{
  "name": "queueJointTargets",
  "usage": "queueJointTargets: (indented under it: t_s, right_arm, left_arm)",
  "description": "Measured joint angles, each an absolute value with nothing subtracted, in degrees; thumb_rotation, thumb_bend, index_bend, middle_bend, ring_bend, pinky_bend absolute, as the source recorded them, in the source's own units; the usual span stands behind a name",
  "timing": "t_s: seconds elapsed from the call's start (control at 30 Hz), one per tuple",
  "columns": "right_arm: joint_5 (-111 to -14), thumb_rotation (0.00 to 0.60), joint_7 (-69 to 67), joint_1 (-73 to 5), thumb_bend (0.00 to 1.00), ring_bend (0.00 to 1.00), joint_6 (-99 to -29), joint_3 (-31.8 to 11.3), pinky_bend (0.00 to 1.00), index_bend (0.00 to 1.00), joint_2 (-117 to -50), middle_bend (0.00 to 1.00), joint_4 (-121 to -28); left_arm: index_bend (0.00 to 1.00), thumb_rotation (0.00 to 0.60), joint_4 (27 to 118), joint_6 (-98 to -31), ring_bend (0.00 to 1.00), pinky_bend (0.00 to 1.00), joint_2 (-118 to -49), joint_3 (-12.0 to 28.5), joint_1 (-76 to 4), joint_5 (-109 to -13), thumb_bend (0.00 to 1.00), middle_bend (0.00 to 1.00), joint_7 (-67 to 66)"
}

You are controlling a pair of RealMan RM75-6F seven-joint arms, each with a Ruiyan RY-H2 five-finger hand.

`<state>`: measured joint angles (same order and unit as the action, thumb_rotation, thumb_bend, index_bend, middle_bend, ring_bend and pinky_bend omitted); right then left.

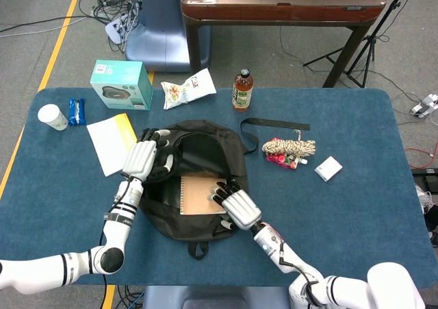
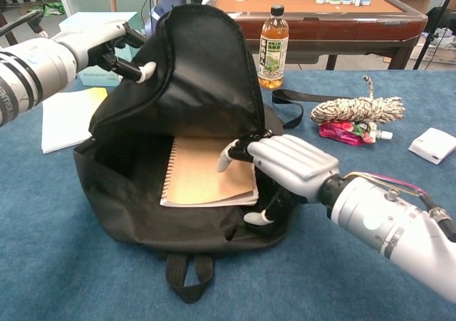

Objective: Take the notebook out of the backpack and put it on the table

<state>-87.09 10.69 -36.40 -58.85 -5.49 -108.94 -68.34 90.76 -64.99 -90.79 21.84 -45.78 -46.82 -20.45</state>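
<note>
The black backpack (image 1: 205, 148) (image 2: 206, 86) lies open in the middle of the blue table. My left hand (image 1: 142, 159) (image 2: 100, 42) grips its flap at the left edge and holds it raised. Inside lies the brown spiral notebook (image 1: 200, 192) (image 2: 203, 175), flat, with its spiral on the left. My right hand (image 1: 236, 208) (image 2: 288, 164) reaches into the opening from the right. Its fingers are spread over the notebook's right edge and its thumb hangs lower, by the bag's front wall. I cannot tell whether the fingers touch the cover.
A tea bottle (image 1: 242, 90) (image 2: 273, 47) stands behind the bag, whose strap (image 1: 274, 125) trails right. A rope bundle (image 1: 289, 146) (image 2: 356, 109) on a pink packet and a small white box (image 1: 328, 168) lie right. White paper (image 1: 109, 141), a teal box (image 1: 122, 84) and a cup (image 1: 53, 116) sit left.
</note>
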Motion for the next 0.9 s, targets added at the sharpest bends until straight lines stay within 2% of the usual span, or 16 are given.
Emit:
queueJointTargets:
  t_s: [0.53, 0.6, 0.7, 0.77, 0.9]
  right_arm:
    - [-84.88, 0.600, 12.62, -38.79, 0.00, 0.09, -57.78, -7.21, 0.27, 0.27, -113.27, 0.18, -60.94]
    - [-84.99, 0.600, 12.03, -39.13, 0.05, 0.09, -57.84, -7.29, 0.27, 0.28, -113.76, 0.19, -60.00]
    - [-85.48, 0.600, 10.65, -39.60, 0.18, 0.09, -58.33, -7.35, 0.27, 0.28, -114.43, 0.22, -58.59]
    - [-85.89, 0.600, 9.81, -39.79, 0.27, 0.11, -59.00, -7.35, 0.27, 0.30, -114.77, 0.24, -57.85]
    - [-86.63, 0.600, 8.25, -40.20, 0.37, 0.14, -60.01, -7.29, 0.27, 0.35, -115.30, 0.28, -56.58]
  left_arm:
    - [0.75, 0.600, 91.13, -65.17, 0.09, 0.02, -89.79, 21.56, -45.34, -46.69, 0.76, 0.20, -19.26]
    - [0.75, 0.600, 91.20, -65.12, 0.09, 0.02, -89.68, 21.63, -45.30, -46.42, 0.76, 0.20, -19.10]
    - [0.75, 0.600, 91.34, -65.05, 0.09, 0.02, -89.43, 21.68, -45.25, -46.19, 0.76, 0.20, -18.89]
    - [0.75, 0.600, 91.34, -65.13, 0.09, 0.02, -89.34, 21.63, -45.23, -46.25, 0.76, 0.20, -18.84]
    - [0.75, 0.600, 91.36, -65.09, 0.09, 0.02, -89.21, 21.64, -45.27, -46.16, 0.76, 0.20, -18.70]
